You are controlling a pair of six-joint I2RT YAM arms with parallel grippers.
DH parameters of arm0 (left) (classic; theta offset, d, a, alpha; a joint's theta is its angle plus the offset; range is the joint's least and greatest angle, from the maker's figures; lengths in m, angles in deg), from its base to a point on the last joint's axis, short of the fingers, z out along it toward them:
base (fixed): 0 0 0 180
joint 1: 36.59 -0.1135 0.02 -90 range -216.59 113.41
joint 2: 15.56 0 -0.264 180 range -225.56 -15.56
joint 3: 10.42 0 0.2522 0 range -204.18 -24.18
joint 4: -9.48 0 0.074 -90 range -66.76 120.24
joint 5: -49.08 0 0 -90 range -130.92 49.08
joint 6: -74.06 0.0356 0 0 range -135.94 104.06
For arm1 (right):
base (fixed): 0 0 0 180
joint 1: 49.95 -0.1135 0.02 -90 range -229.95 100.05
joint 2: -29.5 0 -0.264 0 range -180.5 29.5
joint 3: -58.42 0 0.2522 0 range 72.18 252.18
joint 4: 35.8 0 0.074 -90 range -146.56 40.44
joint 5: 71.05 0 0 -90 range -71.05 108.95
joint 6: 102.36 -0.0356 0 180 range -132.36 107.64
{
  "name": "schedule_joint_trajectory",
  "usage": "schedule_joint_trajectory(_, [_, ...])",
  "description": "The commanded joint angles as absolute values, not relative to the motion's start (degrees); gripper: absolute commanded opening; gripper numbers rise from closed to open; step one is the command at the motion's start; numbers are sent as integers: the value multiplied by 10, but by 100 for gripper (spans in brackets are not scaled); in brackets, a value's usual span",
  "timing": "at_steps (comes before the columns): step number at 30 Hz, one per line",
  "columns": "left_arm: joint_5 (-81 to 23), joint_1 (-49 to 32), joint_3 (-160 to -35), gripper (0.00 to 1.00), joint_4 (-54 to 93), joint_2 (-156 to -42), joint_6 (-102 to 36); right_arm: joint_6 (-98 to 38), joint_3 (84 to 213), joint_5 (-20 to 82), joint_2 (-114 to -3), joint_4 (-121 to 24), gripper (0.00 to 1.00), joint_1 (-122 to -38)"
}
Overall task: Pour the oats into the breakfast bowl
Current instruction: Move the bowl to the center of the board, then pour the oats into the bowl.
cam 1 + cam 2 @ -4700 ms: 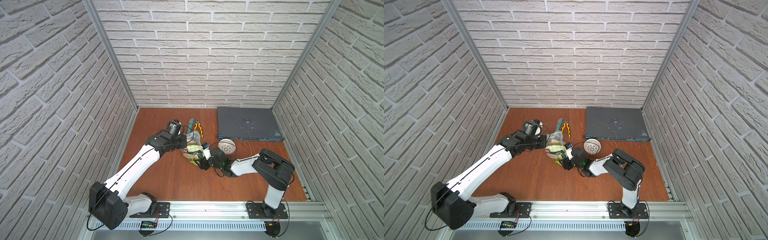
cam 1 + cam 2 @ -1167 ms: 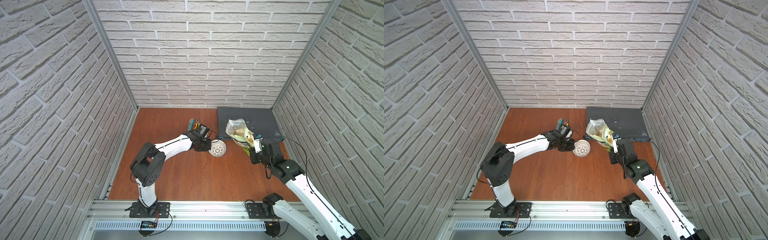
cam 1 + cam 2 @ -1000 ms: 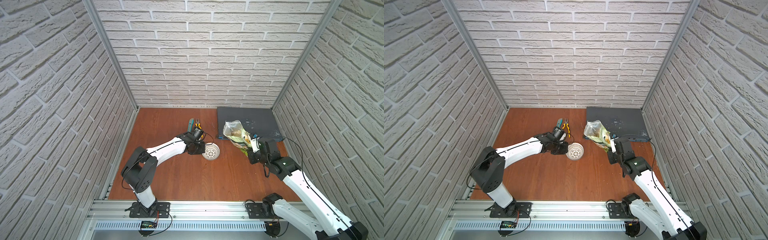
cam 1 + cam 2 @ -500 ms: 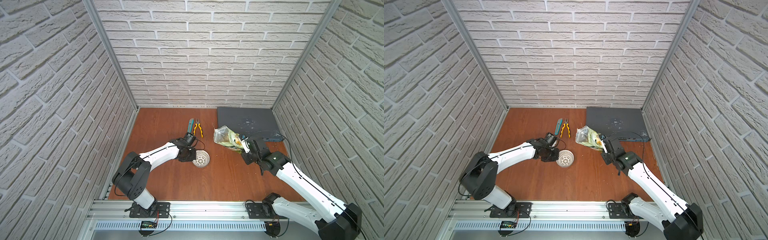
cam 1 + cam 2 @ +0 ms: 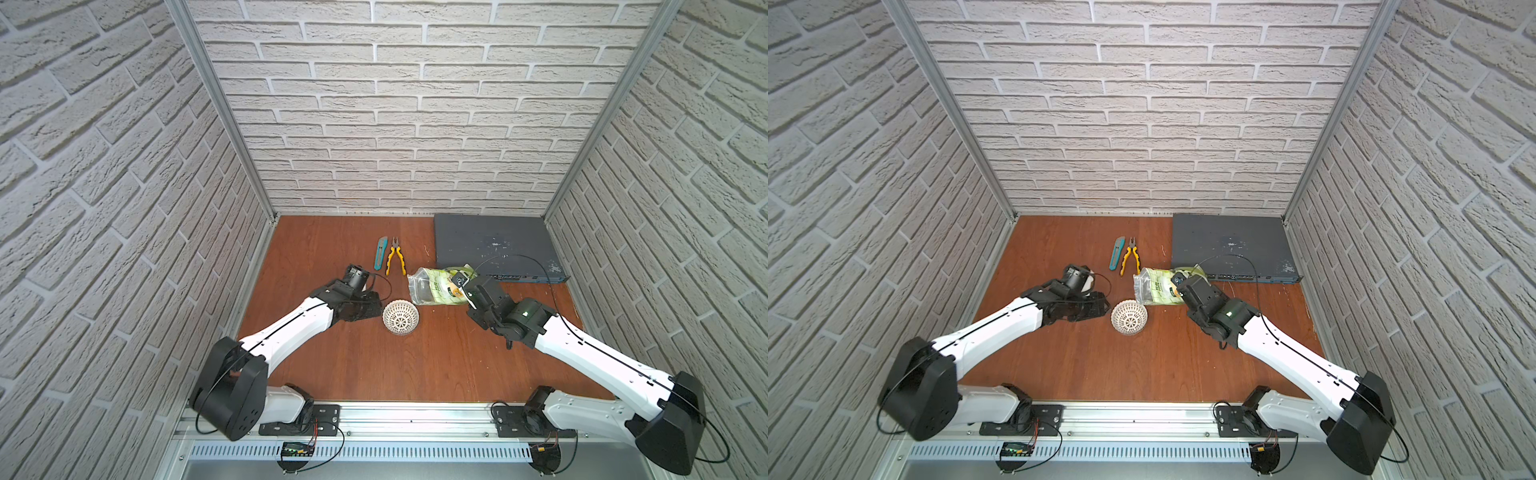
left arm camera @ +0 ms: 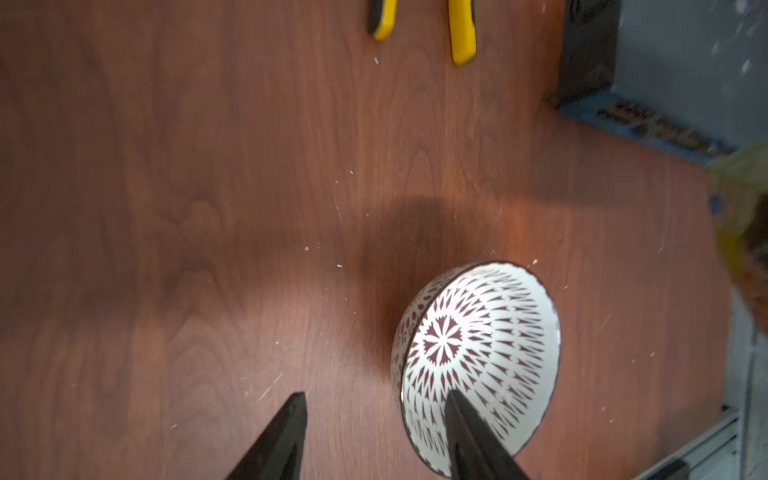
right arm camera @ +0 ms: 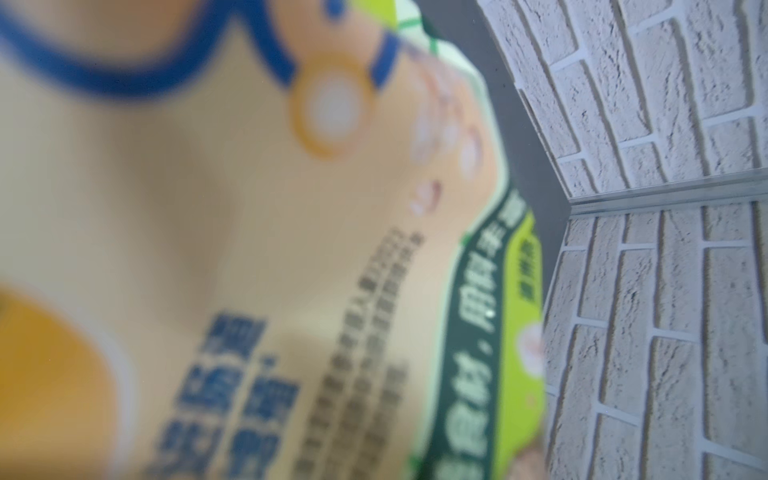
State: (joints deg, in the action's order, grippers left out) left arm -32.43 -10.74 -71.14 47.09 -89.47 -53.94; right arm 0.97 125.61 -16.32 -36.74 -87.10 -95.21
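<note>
left jaws open clear of bowl (image 6: 490, 332) | bowl empty | right jaws grip pouch (image 5: 432, 286)

A flat grey box (image 5: 490, 243) sat in the far right corner of the brown wooden tabletop (image 5: 374, 365), against the white brick wall (image 5: 395, 124). Its blue front edge (image 6: 648, 124) carried a row of ports. Left of the box and apart from it lay yellow-handled pliers (image 5: 394, 246), nose toward the wall. A teal utility knife (image 5: 380, 253) lay just beside them, on the side away from the box, nearly parallel.
</note>
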Motion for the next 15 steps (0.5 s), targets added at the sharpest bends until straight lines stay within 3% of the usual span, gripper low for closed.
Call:
schedule_joint_trajectory(1, [-344, -141, -682, 58, 441, -826, -555, 27, 1304, -276, -385, -816, 4, -980])
schedule_joint_trajectory(8, [-429, -215, -648, 79, 473, -702, -581, 61, 1357, -346, -468, -840, 4, -1020])
schedule_joint_trajectory(15, [-441, -257, -642, 91, 500, -642, -580, 103, 1366, -389, -501, -842, 4, -1037])
